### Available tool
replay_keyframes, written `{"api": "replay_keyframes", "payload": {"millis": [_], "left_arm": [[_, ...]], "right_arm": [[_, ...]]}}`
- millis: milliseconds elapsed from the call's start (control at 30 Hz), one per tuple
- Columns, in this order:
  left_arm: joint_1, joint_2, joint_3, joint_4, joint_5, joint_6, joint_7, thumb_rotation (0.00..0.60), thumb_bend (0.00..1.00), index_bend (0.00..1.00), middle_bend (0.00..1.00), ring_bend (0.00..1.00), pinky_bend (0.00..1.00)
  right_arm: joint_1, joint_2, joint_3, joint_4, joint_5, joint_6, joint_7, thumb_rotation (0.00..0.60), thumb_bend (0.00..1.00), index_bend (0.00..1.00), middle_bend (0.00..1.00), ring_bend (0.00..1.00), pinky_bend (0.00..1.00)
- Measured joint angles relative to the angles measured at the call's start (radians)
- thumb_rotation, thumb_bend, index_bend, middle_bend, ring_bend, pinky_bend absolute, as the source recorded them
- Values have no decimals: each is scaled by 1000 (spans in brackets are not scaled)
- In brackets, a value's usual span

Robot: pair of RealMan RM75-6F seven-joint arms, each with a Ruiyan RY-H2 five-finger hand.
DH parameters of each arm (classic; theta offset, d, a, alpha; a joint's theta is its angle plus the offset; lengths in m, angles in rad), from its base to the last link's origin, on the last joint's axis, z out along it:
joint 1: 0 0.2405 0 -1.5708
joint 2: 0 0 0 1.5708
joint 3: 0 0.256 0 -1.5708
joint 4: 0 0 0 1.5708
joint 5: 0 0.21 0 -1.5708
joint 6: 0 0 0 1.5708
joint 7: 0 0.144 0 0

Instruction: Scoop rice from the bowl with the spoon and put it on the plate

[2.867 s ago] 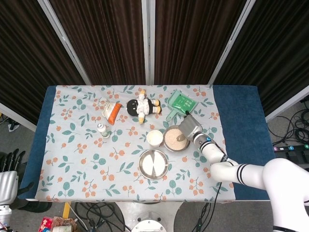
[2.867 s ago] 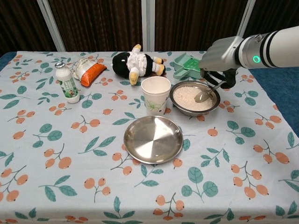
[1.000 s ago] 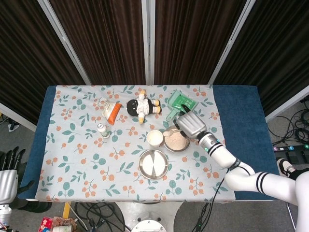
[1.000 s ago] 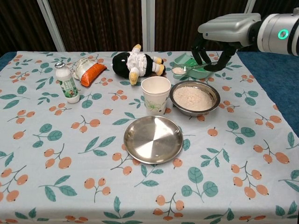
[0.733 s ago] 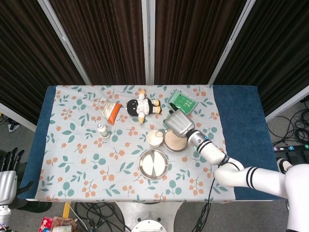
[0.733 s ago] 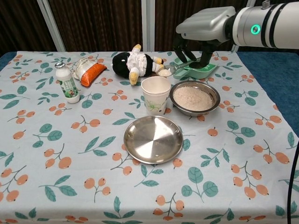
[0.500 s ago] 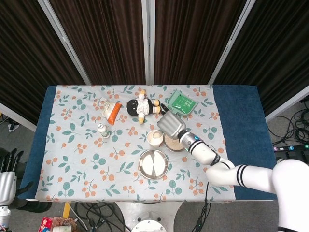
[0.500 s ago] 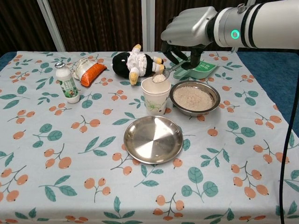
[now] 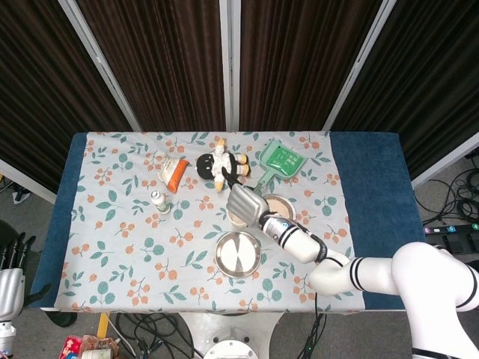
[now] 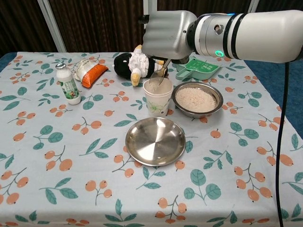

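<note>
Head view: looks steeply down from high above, far enough to take in the whole table (image 9: 112, 247), the dark curtains behind it and the floor on both sides.
Chest view: low and close, facing forward across the tabletop toward the curtains.
Shared: plate (image 9: 238, 254) (image 10: 155, 141), bowl (image 9: 287, 203) (image 10: 197, 100), paper cup (image 10: 158, 97), right hand (image 9: 248, 204) (image 10: 168, 35).

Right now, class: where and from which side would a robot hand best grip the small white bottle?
Grip the small white bottle around its body, below the cap, from its open near-left side. It stands upright and apart; the orange packet lies behind it.
</note>
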Motion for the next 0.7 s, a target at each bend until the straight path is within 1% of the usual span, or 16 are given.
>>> {"api": "replay_keyframes", "payload": {"millis": [167,367,533,700], "left_arm": [[3,-3,0,3,1,4,-2,600,160,132,126,60,69],[2,-3,-1,5,5,4,-6,600,161,132,126,60,69],[2,-3,-3,2,5,5,-5,600,161,132,126,60,69],[4,-6,-2,1,6,7,-4,600,161,131,126,60,69]], "right_arm": [[-1,-8,-35,13,-70,29,-94,600,416,693,629,271,0],[-16,-18,-44,8,-70,63,-196,600,416,694,630,271,0],[-40,-20,-29,-5,-71,87,-195,600,416,694,631,271,0],[-75,-16,-3,-29,-62,117,-129,600,415,694,630,271,0]]}}
